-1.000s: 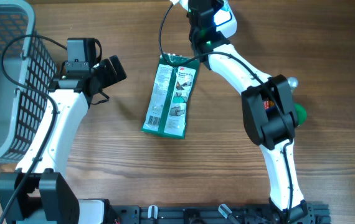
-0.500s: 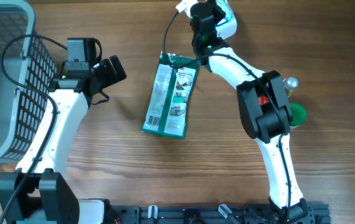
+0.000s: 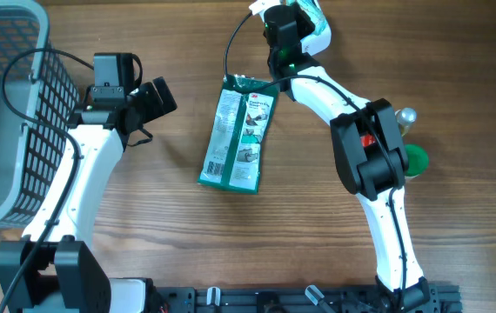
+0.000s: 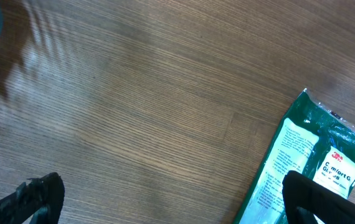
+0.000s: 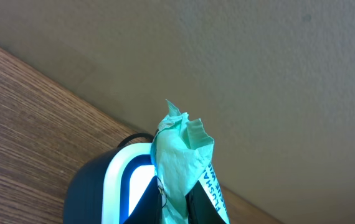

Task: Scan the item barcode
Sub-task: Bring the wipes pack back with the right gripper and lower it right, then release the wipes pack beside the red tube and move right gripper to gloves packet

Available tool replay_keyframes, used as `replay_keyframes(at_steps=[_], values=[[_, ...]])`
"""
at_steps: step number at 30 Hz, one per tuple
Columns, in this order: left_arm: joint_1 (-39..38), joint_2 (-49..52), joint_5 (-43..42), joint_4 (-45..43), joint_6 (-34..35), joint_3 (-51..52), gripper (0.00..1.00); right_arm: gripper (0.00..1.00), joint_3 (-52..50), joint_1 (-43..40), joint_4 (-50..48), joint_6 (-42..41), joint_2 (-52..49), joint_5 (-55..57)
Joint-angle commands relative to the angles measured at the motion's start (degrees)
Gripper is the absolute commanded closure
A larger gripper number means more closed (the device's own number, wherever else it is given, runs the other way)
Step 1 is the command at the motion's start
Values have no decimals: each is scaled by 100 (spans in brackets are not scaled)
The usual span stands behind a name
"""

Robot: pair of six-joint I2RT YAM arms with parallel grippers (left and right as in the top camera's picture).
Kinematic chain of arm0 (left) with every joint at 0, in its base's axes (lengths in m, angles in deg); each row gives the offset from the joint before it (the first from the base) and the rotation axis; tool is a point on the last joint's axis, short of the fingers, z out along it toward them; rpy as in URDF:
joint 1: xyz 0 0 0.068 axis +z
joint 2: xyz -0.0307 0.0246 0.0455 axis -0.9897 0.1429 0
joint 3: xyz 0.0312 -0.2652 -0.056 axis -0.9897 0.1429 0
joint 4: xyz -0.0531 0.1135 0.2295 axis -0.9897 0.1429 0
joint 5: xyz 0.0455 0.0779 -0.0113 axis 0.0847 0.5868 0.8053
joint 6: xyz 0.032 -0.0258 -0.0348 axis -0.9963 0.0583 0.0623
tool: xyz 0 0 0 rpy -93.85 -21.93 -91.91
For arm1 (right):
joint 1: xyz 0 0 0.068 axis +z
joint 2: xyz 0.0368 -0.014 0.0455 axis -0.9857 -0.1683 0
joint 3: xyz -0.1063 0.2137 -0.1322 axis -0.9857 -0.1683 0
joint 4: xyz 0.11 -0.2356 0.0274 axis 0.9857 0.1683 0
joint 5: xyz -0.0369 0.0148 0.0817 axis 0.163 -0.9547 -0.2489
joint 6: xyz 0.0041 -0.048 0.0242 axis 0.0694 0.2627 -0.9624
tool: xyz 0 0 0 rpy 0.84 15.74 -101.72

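Movement: my right jaws, clamped on a crumpled mint-green packet point(image 5: 184, 149), lower it towards the white-topped box; left jaws apart.

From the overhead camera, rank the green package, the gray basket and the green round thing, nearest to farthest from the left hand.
1. Green package: mid-table, just to the picture's right of the left hand.
2. Gray basket: at the picture's left edge, on the hand's other side.
3. Green round thing: far across the table, on the picture's right side.
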Motion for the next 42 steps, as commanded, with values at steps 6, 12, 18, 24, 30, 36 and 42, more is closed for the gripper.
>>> replay_keyframes(at_steps=[6, 12, 18, 24, 30, 36, 42], values=[[33, 55, 57, 0, -31, -33, 0, 96, 28, 44, 778, -278, 1241, -144], [33, 55, 57, 0, -31, -33, 0, 96, 28, 31, 3156, -1303, 2343, -669], [33, 55, 57, 0, -31, -33, 0, 96, 28, -221, 6572, -3477, 2949, -2874], [33, 55, 57, 0, -31, -33, 0, 94, -640, -498, 8255, -4076, 2907, -3915], [33, 55, 57, 0, -31, -33, 0, 90, -1974, -514, 7591, -4411, 2905, -3635], [33, 55, 57, 0, -31, -33, 0, 72, -2310, -514, 7208, -4671, 2905, -3180], [33, 55, 57, 0, -31, -33, 0, 51, -2310, -514, 7169, -4732, 2905, -3167]])
